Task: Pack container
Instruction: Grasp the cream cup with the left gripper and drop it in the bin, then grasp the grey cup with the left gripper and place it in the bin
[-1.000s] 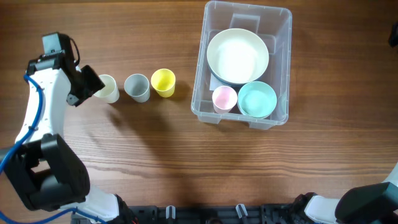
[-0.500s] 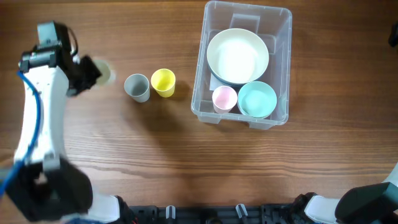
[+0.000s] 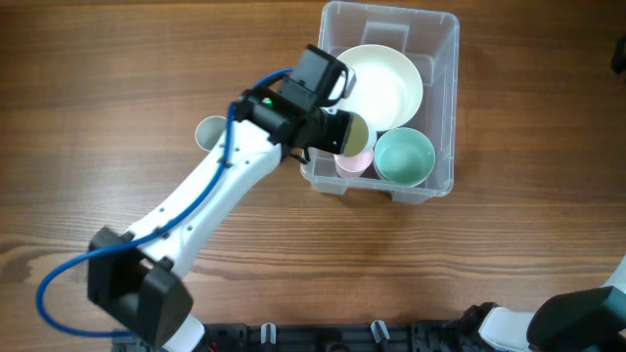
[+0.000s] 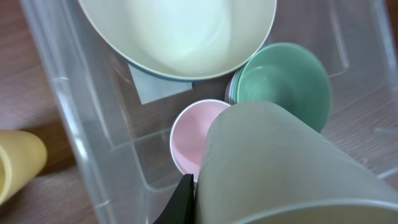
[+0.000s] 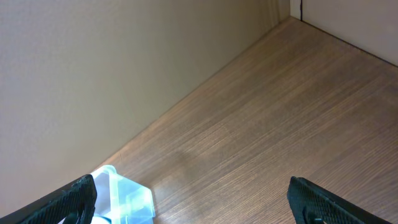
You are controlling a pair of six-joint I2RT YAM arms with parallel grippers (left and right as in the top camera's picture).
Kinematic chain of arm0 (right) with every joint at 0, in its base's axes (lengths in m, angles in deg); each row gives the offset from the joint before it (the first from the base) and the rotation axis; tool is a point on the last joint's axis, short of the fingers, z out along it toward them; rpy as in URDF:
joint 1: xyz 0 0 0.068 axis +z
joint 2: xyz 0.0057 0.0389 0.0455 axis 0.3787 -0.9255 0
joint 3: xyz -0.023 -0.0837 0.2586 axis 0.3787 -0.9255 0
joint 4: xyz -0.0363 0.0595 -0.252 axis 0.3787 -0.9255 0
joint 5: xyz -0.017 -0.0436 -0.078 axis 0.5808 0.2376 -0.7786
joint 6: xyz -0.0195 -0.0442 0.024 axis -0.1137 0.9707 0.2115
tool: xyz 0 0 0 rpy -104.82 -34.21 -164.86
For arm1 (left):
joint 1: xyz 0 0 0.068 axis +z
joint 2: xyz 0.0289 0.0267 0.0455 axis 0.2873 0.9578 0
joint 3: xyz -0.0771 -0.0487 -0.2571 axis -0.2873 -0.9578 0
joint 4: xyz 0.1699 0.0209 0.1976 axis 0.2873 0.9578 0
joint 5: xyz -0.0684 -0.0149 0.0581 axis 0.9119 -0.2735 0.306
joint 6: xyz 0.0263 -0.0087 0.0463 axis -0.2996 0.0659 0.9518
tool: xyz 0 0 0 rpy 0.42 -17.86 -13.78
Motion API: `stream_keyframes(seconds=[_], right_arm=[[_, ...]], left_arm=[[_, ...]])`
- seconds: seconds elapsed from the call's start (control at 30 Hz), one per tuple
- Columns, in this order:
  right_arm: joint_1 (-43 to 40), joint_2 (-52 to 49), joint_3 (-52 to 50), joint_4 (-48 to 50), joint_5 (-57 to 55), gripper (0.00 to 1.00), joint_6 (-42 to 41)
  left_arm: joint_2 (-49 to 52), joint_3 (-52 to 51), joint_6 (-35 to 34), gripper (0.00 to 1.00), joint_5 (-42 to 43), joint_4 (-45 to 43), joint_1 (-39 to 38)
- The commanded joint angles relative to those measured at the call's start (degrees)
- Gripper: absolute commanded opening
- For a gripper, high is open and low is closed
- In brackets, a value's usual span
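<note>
— Where does the left pincer point(image 3: 335, 129) hang?

— Over the clear container point(image 3: 448, 39), at the corner nearest its own arm. It is closed on a pale cup point(image 3: 354, 132), which it holds tilted. In the wrist view only one dark finger point(image 4: 181, 200) shows, pressed against the cup's wall; the other is hidden behind the cup.

— And what sits under it?

— Right below the held cup a pink cup point(image 4: 186, 140) stands upright on the container's floor, partly covered by it. A green bowl point(image 4: 283, 84) is just beside the pink cup. Ahead of the pincer a big white bowl point(image 4: 180, 31) rests over a white label point(image 4: 155, 90).

— Anything outside the container?

— Behind the pincer and off to one side, a yellow cup point(image 4: 18, 165) stands on the wooden table point(image 3: 489, 274), near the container's wall. A grey cup point(image 3: 205, 130) stands further back, half hidden under the arm.

— The right pincer point(image 5: 194, 196)?

— Its fingers stand wide apart with nothing between them, above bare wood. A clear corner of the container shows near one finger.
</note>
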Motion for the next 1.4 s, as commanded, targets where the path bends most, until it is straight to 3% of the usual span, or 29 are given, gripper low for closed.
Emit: stream_keyframes(seconds=[0.0, 0.07, 0.13, 0.17, 0.27, 0.3, 0.4, 0.53, 0.67, 0.8, 0.9, 0.97, 1.03, 1.23, 1.3, 1.37], right_arm=[[0.02, -0.48, 0.37, 0.28, -0.42, 1.00, -0.09], [0.02, -0.48, 0.37, 0.31, -0.42, 1.00, -0.09], [0.02, -0.48, 0.37, 0.28, -0.42, 1.00, -0.07], [0.02, -0.48, 0.37, 0.31, -0.42, 1.00, -0.09], [0.02, -0.48, 0.37, 0.31, -0.42, 1.00, -0.07], [0.02, -0.48, 0.37, 0.28, -0.39, 1.00, -0.09], [0.02, -0.48, 0.37, 0.28, -0.42, 1.00, -0.07], [0.02, -0.48, 0.37, 0.28, -0.42, 1.00, -0.09], [0.02, -0.48, 0.37, 0.28, -0.42, 1.00, -0.09], [0.02, -0.48, 0.37, 0.28, -0.42, 1.00, -0.09], [0.02, -0.48, 0.37, 0.28, -0.42, 1.00, -0.07], [0.02, -0.48, 0.37, 0.31, -0.42, 1.00, -0.09], [0.02, -0.48, 0.37, 0.28, -0.42, 1.00, -0.09], [0.02, -0.48, 0.37, 0.31, -0.42, 1.00, -0.07], [0.02, -0.48, 0.37, 0.31, -0.42, 1.00, -0.07], [0.02, -0.48, 0.37, 0.28, -0.42, 1.00, -0.07]], left_arm=[[1.90, -0.09, 1.14, 0.29, -0.59, 0.22, -0.39], [1.88, -0.07, 1.14, 0.78, -2.78, -1.36, -0.31], [0.63, 0.59, 1.14, 0.68, -4.90, -1.66, -0.04], [-0.35, 1.27, 1.09, 0.68, -5.62, -0.48, 0.37], [-4.09, 2.40, -2.10, 0.77, -10.34, 4.31, 3.34], [-5.55, 2.40, -3.67, 0.92, -12.07, 6.36, 5.70], [-7.17, 2.36, -3.67, 0.96, -11.63, 11.54, 19.04], [-3.30, -0.31, -3.67, 0.73, -0.13, 12.35, 33.40], [2.49, -5.07, -3.85, 0.69, 1.66, 9.94, 39.67], [8.20, -5.46, -3.37, 0.63, 3.10, 8.76, 39.34], [10.93, -5.51, -3.43, 0.34, 3.08, 8.85, 39.34], [11.96, -5.51, -3.43, 0.26, 2.60, 8.90, 39.34], [12.33, -5.51, -3.45, 0.04, 1.51, 9.33, 39.50], [5.51, -1.70, -5.60, 0.04, -6.38, 14.71, 41.53], [1.11, 1.68, -5.57, 0.04, -4.94, 16.81, 41.24], [-4.96, 3.76, -4.44, 0.04, 2.32, 15.63, 37.62]])
